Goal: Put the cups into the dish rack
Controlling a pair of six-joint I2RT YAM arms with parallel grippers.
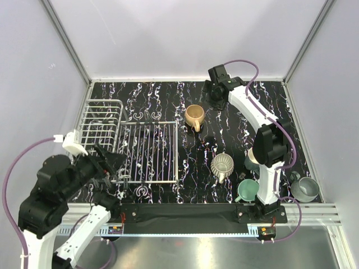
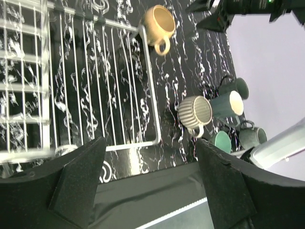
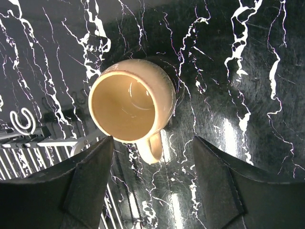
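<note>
Hovering open-fingered just beyond the peach-tan mug (image 1: 194, 116), the right gripper (image 1: 208, 94) looks set to pick, needing to drop, pinch its wall, then cross to the dish rack (image 1: 177, 151).

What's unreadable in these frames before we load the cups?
Top view: one grey-teal cup is mostly hidden behind the right arm.
Left wrist view: the dish rack basket is cut off by the left and top edges.
Right wrist view: only the peach-tan cup and a rack corner show; the other cups are out of frame.
</note>
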